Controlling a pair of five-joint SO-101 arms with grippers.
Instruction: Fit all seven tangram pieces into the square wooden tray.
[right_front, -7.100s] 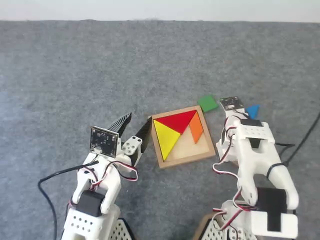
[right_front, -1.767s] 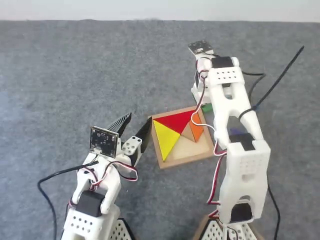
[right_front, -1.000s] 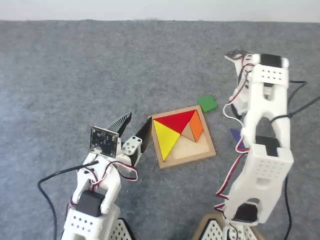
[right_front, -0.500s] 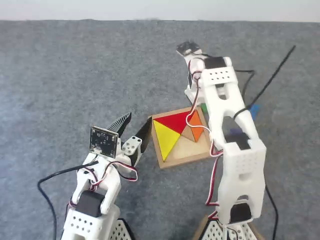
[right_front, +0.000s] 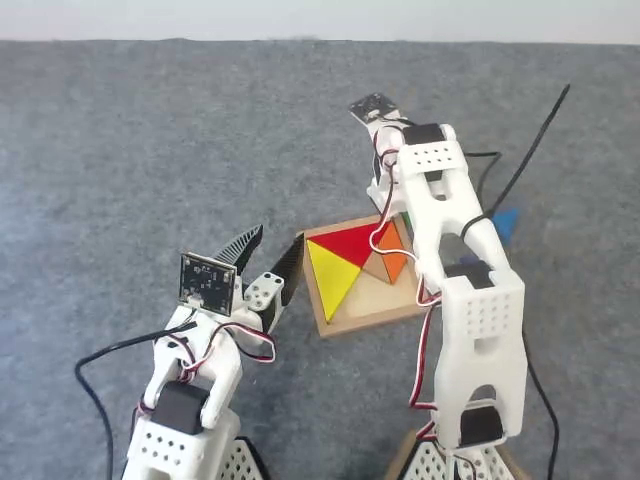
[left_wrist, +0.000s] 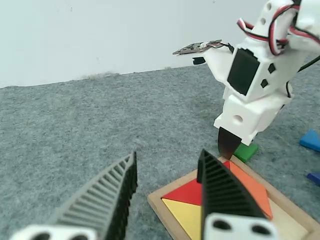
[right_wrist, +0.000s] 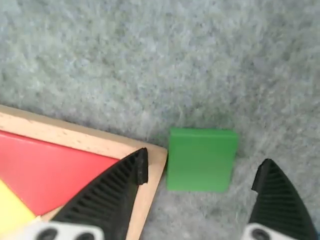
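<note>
Square wooden tray (right_front: 360, 320) on the grey carpet (right_front: 150, 130), between the two arms. It holds a red triangle (right_front: 352, 243) along its far edge, a yellow triangle (right_front: 330, 275) on the left and an orange piece (right_front: 395, 262) on the right, with bare wood along the near side. A green square (right_wrist: 201, 159) lies flat on the carpet just beside the tray's far right corner. The right gripper (right_wrist: 204, 169) hangs over it with its fingers spread wide, one above the tray corner and the other beyond the square. A blue piece (right_front: 507, 222) lies to the right of that arm. The left gripper (right_front: 277, 237) sits low just left of the tray, its fingers apart and holding nothing.
</note>
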